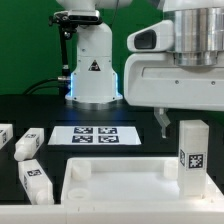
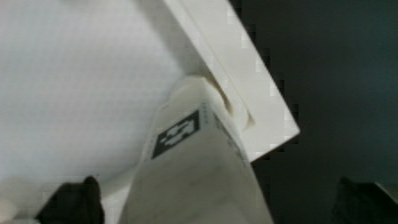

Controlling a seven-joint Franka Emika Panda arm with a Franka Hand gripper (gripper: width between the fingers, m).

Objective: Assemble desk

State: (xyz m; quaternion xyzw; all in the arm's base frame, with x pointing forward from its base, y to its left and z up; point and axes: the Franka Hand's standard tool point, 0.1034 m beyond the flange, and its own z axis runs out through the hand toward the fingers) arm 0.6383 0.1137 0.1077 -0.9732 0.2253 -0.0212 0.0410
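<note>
One leg [image 1: 192,150] stands upright in the panel's [image 1: 120,178] corner at the exterior view's right, with the jaws spread wide either side of its top, not touching it. Three other legs [image 1: 28,143] lie on the black desk [image 1: 30,105] off the panel's opposite end, and the marker board [image 1: 97,135] lies behind the panel.

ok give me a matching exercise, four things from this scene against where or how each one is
Things: 1 desk panel; 2 upright leg; 3 marker board; 4 fingers
States: a open, clear of the leg; b flat behind the panel; c standing at a panel corner; d rim up, at the front
Pairs: 1-d; 2-c; 3-b; 4-a
</note>
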